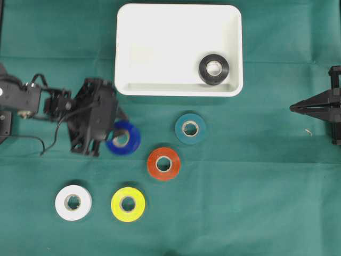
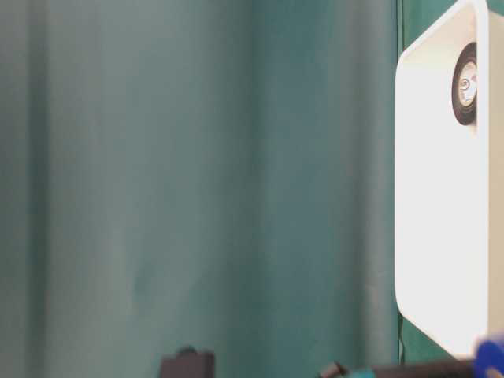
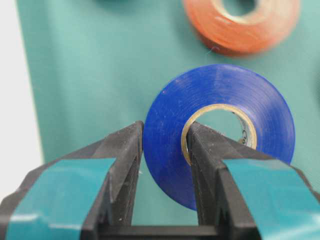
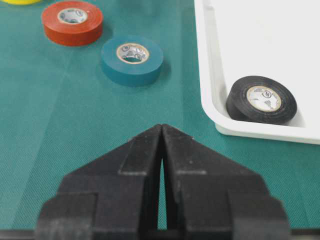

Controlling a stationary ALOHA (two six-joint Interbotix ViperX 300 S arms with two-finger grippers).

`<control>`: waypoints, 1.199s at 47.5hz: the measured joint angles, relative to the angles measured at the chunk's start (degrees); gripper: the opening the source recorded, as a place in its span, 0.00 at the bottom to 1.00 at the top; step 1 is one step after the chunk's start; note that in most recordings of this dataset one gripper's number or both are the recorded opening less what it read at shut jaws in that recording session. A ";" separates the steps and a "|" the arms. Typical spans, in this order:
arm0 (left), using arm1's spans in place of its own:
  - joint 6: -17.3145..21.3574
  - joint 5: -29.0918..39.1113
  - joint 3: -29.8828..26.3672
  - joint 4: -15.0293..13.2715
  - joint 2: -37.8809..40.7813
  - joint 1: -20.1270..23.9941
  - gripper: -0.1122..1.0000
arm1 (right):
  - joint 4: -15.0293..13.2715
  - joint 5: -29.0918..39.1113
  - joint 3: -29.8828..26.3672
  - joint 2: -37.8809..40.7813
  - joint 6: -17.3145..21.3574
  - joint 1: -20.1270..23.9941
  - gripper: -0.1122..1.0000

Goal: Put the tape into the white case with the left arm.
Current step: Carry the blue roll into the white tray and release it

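Observation:
A blue tape roll is held below the white case's left end, up off the green cloth. My left gripper, with teal bands, is shut on it. In the left wrist view the gripper has one finger inside the core of the blue tape and the other against its outer wall. The white case stands at the back middle, with a black tape roll in its right corner. My right gripper rests at the far right, shut and holding nothing.
More rolls lie on the cloth: teal, red, yellow and white. The red roll is just beyond the blue one in the left wrist view. The case's rim lies to the left and back of my right gripper.

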 measured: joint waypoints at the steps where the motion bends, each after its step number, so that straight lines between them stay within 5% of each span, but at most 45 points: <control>1: 0.26 0.00 -0.35 0.00 0.09 0.70 0.34 | 0.00 0.00 0.00 0.00 -0.09 0.00 0.02; 26: 12.13 0.00 -13.62 0.00 11.51 12.30 0.34 | 0.00 -0.18 0.18 0.00 0.00 0.00 0.02; 57: 13.89 0.79 -27.42 0.09 24.26 20.92 0.34 | 0.00 -0.35 0.35 0.00 -0.09 0.00 0.02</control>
